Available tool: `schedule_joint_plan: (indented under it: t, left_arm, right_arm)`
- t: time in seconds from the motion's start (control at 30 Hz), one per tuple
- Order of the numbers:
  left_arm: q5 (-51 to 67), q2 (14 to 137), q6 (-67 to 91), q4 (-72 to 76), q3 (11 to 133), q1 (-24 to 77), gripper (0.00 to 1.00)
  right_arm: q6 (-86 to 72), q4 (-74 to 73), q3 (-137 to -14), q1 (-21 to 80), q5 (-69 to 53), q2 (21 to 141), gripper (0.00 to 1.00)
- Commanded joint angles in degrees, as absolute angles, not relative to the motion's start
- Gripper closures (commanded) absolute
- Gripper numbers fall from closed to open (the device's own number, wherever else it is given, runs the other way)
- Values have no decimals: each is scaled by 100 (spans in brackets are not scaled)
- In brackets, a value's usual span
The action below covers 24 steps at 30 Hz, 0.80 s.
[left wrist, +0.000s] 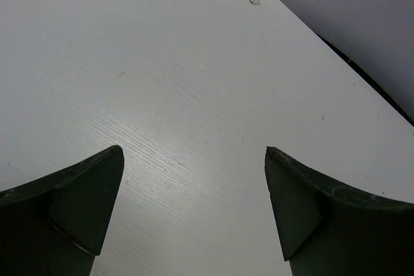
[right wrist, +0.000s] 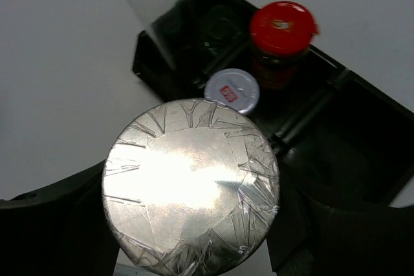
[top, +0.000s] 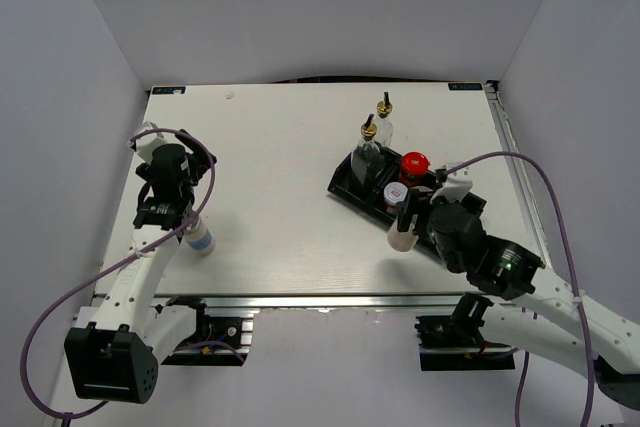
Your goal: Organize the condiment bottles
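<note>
Silver-lidded jar (right wrist: 191,182), red-capped brown jar (right wrist: 283,37), black tray (right wrist: 362,156).

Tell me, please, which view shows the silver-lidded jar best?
The right wrist view: the silver-lidded jar is large, its foil lid sharp. Top external shows only its small pale side; left wrist shows none of it.

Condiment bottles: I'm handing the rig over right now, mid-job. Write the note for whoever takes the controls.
Left tool: open and empty over bare table. The white blue-banded bottle stands on the table beside that arm.
Right tool: shut on the silver-lidded jar, at the near edge of the black tray.
Done: red-capped jar and white-lidded jar are in the middle compartment, and one glass bottle is at the left end.
Unclear: whether the second glass bottle behind it is inside the tray.
Left: place the silver-lidded jar, probably in the bare right compartment, then fetch the blue-banded bottle.
</note>
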<state>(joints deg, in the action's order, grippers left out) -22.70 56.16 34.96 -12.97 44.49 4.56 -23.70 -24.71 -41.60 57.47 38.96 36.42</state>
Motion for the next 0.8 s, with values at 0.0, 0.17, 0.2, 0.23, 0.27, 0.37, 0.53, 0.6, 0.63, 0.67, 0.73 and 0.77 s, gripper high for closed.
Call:
schedule_joint_plan:
  t: [0.0, 0.17, 0.2, 0.23, 0.27, 0.37, 0.53, 0.6, 0.63, 0.67, 0.73, 0.77]
  left_arm:
    - [-2206, 5511, 3445, -1178, 4447, 413, 2]
    - [-2162, 5520, 3498, -1099, 4395, 422, 2]
    - [-2153, 5520, 3524, -1064, 4368, 413, 2]
    - [-2075, 5520, 3524, -1029, 4351, 422, 2]
    - [-2039, 5528, 3516, -976, 4333, 413, 2]
    - [-2135, 5555, 3463, -1098, 4377, 413, 2]
    - [-2233, 5485, 3463, -1099, 4377, 422, 2]
    - [-2215, 5467, 3454, -1116, 4377, 413, 2]
    - [-2206, 5441, 3454, -1142, 4377, 413, 2]
    - [-2215, 5423, 3454, -1134, 4368, 422, 2]
    - [-2241, 5370, 3454, -1116, 4333, 422, 2]
    - [-2250, 5361, 3454, -1116, 4324, 413, 2]
  right_arm:
    - [-3398, -3470, -4736, 5739, 5983, 3866, 100]
    - [-3912, -3886, -4931, 5564, 7444, 4254, 100]
    - [-3668, -3084, -4835, 5459, 7427, 4254, 100]
    - [-2612, -2458, -4703, 5119, 7009, 4228, 100]
    - [-2193, -1834, -4554, 4863, 6683, 4219, 100]
    - [-2039, -1134, -4324, 3694, 5574, 4438, 100]
    - [-1539, -250, -4018, 3148, 5476, 4860, 100]
    - [-1372, -1, -3912, 2928, 5353, 4956, 100]
    - [-1345, 322, -3815, 2866, 5239, 4992, 100]
    - [-1266, 430, -3762, 2778, 5160, 5027, 100]
    - [-1257, 545, -3683, 2637, 5185, 5159, 100]
    - [-1266, 571, -3648, 2602, 5203, 5211, 100]
